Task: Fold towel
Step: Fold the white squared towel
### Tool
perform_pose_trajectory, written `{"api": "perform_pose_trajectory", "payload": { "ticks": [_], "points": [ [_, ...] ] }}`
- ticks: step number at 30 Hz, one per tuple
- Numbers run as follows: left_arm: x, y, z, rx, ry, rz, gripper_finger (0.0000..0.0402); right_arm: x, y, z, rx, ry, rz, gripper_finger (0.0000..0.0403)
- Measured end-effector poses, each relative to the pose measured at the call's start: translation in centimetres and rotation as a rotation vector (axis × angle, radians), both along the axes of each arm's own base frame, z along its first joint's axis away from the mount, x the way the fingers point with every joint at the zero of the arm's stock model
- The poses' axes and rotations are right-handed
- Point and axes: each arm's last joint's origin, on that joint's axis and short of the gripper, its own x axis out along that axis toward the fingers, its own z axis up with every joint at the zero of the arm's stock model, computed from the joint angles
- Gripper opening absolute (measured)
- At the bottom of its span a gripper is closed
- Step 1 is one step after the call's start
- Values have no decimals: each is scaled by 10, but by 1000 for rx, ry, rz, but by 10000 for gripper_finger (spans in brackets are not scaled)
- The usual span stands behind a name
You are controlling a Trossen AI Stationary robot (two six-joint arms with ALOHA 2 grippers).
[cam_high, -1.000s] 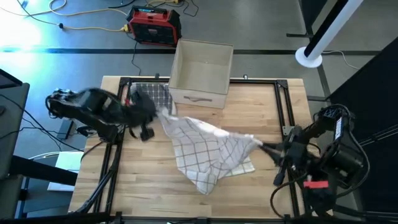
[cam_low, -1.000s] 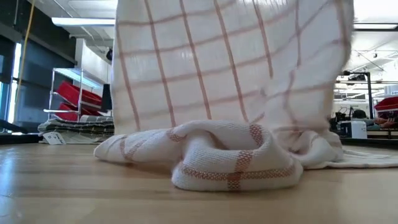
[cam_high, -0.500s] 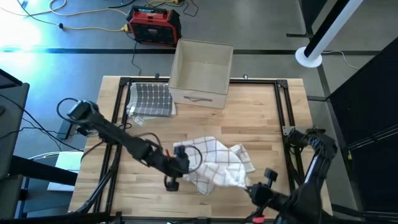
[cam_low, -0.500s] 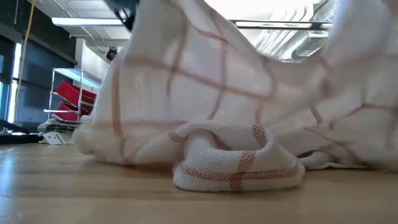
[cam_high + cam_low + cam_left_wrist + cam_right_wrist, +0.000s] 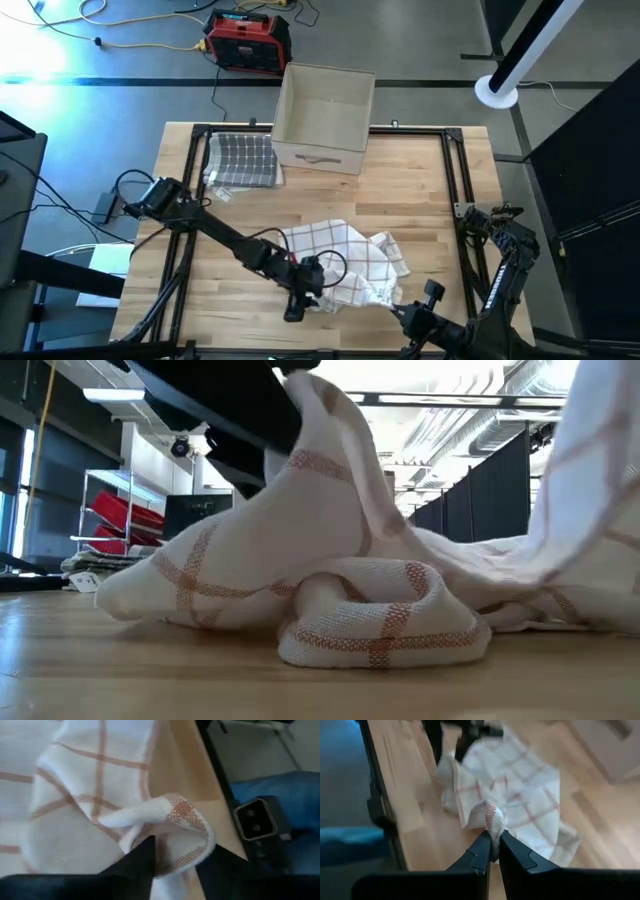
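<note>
1. The checked towel (image 5: 345, 262) lies crumpled at lower centre of the worktop (image 5: 420, 190) in the high view.
2. The left gripper (image 5: 303, 290) is at the towel's lower-left edge, jaws open around the cloth.
3. The right gripper (image 5: 491, 851), at bottom right, has jaws clamped on a towel corner.

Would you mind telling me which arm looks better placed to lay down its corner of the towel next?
Probably the left. The left end effector has its jaws open around the towel over open wood at the table's near edge. The right end effector pinches its corner right at the rim.
</note>
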Motion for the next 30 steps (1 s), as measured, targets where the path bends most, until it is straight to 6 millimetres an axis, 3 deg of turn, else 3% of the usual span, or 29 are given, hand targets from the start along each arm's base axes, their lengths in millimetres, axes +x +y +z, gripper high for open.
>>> {"api": "perform_pose_trajectory", "payload": {
  "ticks": [4, 9, 17, 26, 30],
  "points": [
    [-5, 1, 9, -46, 31, -56, 179, -7, 4, -3, 121, 123, -42, 12],
    [-16, 7, 26, -29, 64, -25, 197, -20, 12, -4, 160, 142, -43, 12],
    [-27, 21, 30, 241, 73, 175, 194, -43, 25, -6, 290, 237, -125, 12],
    [-12, 9, 22, 261, -95, -97, 193, -59, 33, -8, 305, 209, -133, 12],
    [-6, 6, 29, 151, -172, -197, 193, -57, 33, -7, 258, 140, -89, 12]
  ]
}}
